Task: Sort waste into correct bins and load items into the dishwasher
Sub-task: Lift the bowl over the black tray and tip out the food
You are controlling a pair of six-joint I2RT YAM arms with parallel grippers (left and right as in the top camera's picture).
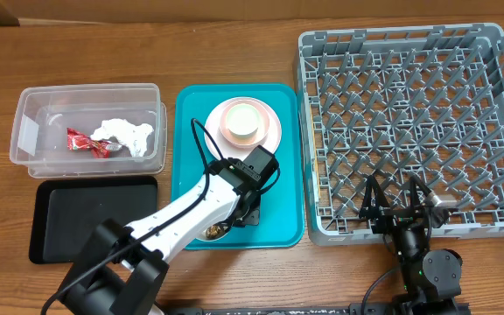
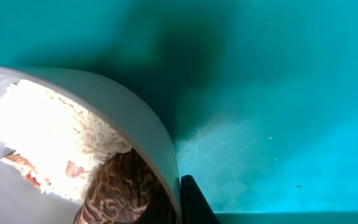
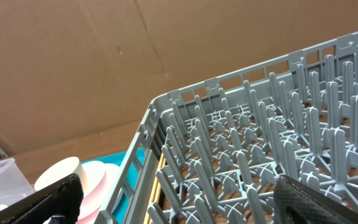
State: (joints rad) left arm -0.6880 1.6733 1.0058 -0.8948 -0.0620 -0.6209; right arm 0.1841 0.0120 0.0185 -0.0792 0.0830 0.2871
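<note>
My left gripper (image 1: 234, 219) is low over the near end of the teal tray, shut on the rim of the white bowl (image 1: 213, 232). In the left wrist view a black finger (image 2: 182, 199) presses the outside of the bowl wall (image 2: 123, 112), which holds whitish rice scraps (image 2: 48, 137) and brown bits (image 2: 120, 186). The white plate (image 1: 274, 131), pinkish bowl (image 1: 226, 131) and small cup (image 1: 243, 121) are stacked at the tray's far end. The red wrapper (image 1: 84, 140) and napkin (image 1: 125, 133) lie in the clear tub (image 1: 33, 131). My right gripper (image 1: 398, 199) is open over the grey rack's (image 1: 409, 114) front edge.
The black tray (image 1: 59, 219) lies in front of the clear tub. The teal tray (image 1: 283, 175) sits between the tub and the rack. The right wrist view shows the rack's pegs (image 3: 260, 143), the cup (image 3: 58, 173) and my open fingers (image 3: 185, 205).
</note>
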